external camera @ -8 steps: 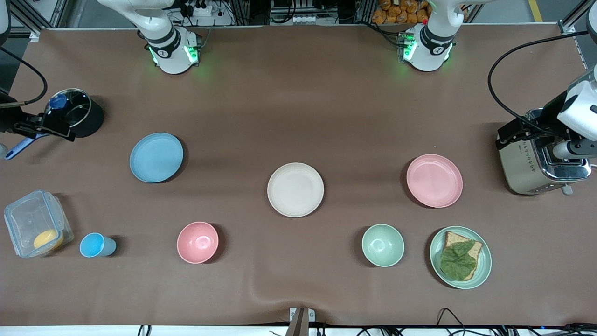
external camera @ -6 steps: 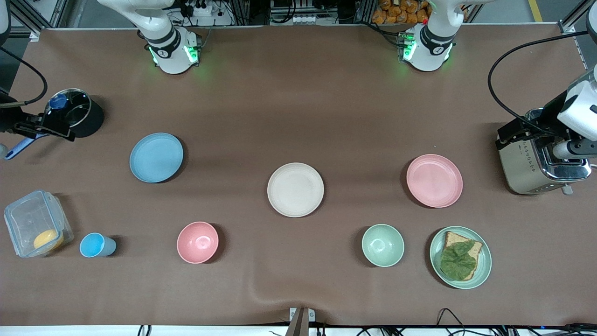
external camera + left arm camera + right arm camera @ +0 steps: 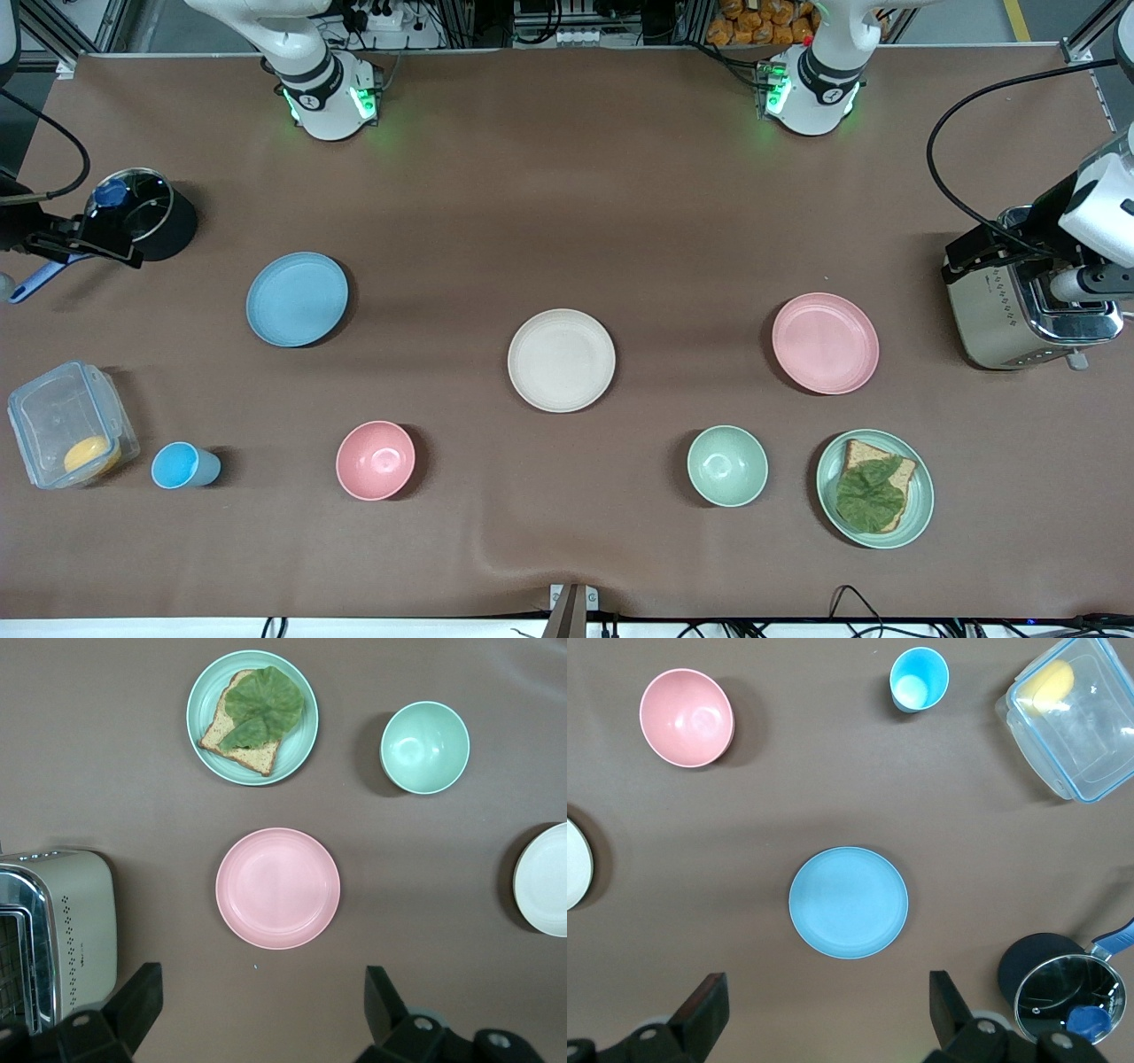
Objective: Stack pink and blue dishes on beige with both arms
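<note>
The beige plate point(image 3: 561, 360) lies in the middle of the table. Toward the left arm's end lies the pink plate point(image 3: 825, 343), and the blue plate point(image 3: 297, 299) lies toward the right arm's end. All three are flat on the cloth and apart. My left gripper point(image 3: 263, 997) hangs open and empty, high over bare cloth beside the pink plate point(image 3: 277, 888) and the toaster. My right gripper point(image 3: 826, 1001) is likewise open and empty, high over the cloth between the blue plate point(image 3: 848, 902) and the pot.
Nearer the front camera stand a pink bowl point(image 3: 376, 460), a green bowl point(image 3: 727, 465), a green plate point(image 3: 921, 501) with bread and a leaf, a blue cup point(image 3: 182, 466) and a clear box point(image 3: 71, 424). A pot point(image 3: 146, 213) and a toaster point(image 3: 1019, 310) stand at the table's ends.
</note>
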### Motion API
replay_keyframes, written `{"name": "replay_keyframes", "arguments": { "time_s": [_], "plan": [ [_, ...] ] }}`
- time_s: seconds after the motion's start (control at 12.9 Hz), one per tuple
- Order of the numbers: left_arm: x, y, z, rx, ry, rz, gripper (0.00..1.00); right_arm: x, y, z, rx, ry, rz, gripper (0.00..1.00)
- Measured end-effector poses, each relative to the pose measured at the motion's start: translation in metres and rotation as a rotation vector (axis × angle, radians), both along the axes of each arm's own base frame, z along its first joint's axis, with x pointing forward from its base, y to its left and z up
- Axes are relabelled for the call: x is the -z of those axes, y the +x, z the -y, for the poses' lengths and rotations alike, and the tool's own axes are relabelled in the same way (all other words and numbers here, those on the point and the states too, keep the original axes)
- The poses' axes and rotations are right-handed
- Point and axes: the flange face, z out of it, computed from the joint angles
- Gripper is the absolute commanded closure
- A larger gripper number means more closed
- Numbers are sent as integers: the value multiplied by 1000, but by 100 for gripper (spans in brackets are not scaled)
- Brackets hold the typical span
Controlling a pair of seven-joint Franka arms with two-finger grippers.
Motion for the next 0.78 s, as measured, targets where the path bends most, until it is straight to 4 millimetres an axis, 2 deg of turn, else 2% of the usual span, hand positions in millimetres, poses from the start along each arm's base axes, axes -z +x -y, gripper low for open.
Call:
{"name": "replay_keyframes", "arguments": {
  "time_s": [0.62,0.78],
  "plan": [
    [0,0,0,0,0,0,0,3,1,2,3,0,-6,0],
    [0,0,0,0,0,0,0,13,2,20,33,2,-29,0]
  ]
}}
